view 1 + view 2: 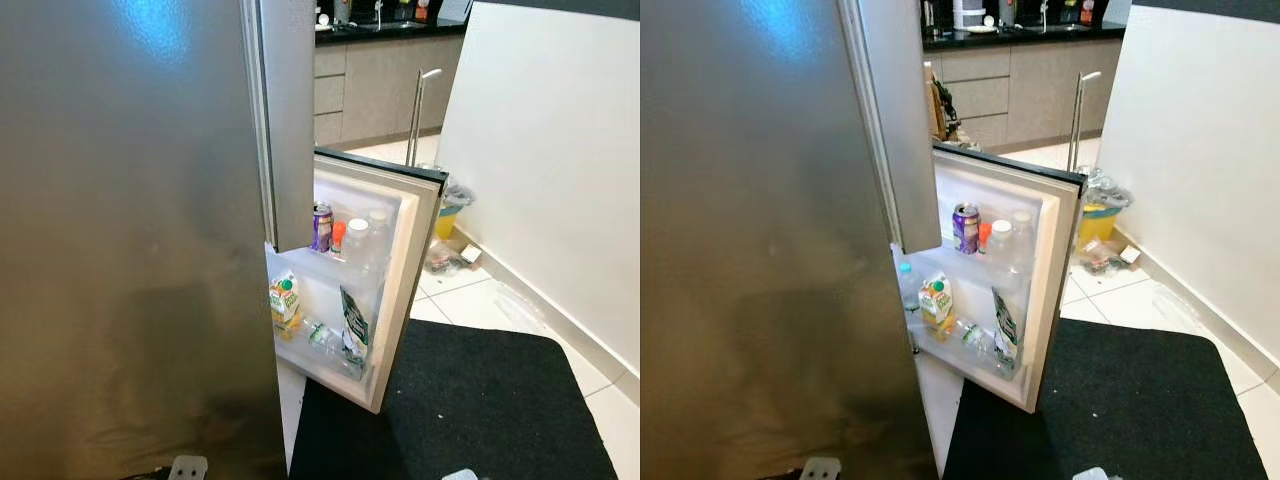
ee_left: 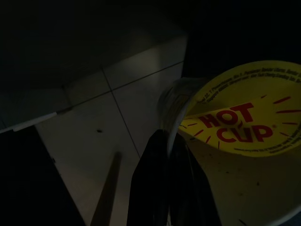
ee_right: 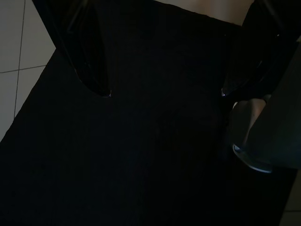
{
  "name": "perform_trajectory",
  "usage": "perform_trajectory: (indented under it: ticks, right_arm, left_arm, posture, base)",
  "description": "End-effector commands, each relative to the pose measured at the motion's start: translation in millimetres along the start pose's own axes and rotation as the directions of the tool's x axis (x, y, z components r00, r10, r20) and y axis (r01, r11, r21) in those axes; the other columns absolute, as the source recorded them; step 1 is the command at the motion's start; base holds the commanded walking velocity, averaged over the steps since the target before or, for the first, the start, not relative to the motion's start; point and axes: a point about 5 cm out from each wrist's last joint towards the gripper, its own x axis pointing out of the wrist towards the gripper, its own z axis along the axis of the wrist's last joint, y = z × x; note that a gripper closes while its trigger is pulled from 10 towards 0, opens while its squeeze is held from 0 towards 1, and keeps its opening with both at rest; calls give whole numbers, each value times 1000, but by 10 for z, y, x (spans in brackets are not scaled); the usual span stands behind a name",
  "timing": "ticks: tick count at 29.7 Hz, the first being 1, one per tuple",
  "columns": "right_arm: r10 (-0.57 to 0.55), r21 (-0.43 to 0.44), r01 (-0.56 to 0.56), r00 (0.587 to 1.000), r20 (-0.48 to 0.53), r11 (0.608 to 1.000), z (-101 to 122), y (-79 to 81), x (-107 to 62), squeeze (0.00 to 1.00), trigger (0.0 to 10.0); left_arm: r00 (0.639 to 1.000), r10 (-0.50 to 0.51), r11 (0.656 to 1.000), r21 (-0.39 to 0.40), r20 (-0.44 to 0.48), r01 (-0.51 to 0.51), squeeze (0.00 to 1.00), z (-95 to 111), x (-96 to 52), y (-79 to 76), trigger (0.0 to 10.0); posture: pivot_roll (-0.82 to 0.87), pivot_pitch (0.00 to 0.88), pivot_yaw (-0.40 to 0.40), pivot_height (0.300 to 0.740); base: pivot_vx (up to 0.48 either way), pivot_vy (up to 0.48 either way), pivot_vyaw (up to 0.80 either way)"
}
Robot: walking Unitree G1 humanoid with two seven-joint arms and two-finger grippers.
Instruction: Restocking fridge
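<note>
The fridge's lower door (image 1: 403, 290) stands open to the right, its white inner racks facing me. The top rack holds a purple can (image 1: 321, 227), a red-capped small bottle and clear bottles (image 1: 357, 240). The lower rack holds a juice carton (image 1: 285, 300), a green packet (image 1: 353, 325) and a lying bottle. In the dim left wrist view, my left gripper (image 2: 162, 183) is shut on the rim of a yellow cup (image 2: 244, 141) with "HOT CUP" on its lid, above pale floor tiles. My right gripper (image 3: 164, 92) hangs open over the black mat (image 3: 141, 165), with nothing between its fingers.
A large steel fridge door (image 1: 130, 250) stands close on my left. A black mat (image 1: 480, 400) lies before the fridge. A white wall (image 1: 550, 150) runs along the right, with bags of rubbish (image 1: 450, 215) at its foot. Kitchen cabinets (image 1: 380, 80) stand behind.
</note>
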Motion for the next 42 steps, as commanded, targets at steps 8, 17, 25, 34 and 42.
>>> perform_trajectory:
  ticks: [8, 17, 25, 34, 42]
  right_arm:
    - [14, 10, -14, 1000, -4, 1000, -3, 29, 2, 0, 10000]
    - [20, 10, -20, 1000, -8, 1000, -14, 43, 1, 0, 10000]
    - [21, 9, -21, 1000, -8, 1000, -13, 46, 1, 0, 10000]
    - [65, 17, -65, 998, -6, 998, -10, 84, 1, 0, 10000]
    - [96, 9, -96, 995, -5, 995, -1, 99, 2, 0, 10000]
  left_arm:
    - [1000, -2, 1000, -2, -20, 2, 0, -47, -5, -2, 10000]
    - [1000, -5, 1000, -1, -22, 5, 0, -53, -5, -6, 10000]
    - [1000, -4, 1000, -2, -22, 4, 0, -53, -4, -8, 10000]
    - [1000, -1, 1000, -2, -24, 1, 0, -57, -6, 0, 10000]
    - [1000, 5, 1000, -9, -24, -6, 0, -58, -7, 7, 10000]
  posture:
    - [-37, 0, 12, 740]
    - [-37, 0, 13, 740]
    - [-37, 0, 13, 740]
    - [-37, 0, 13, 740]
    - [-38, 0, 12, 740]
  base:
    - [0, -180, 0]
    - [0, -480, 0]
    - [0, -240, 0]
    - [0, 0, 0]
    - [0, 0, 800]
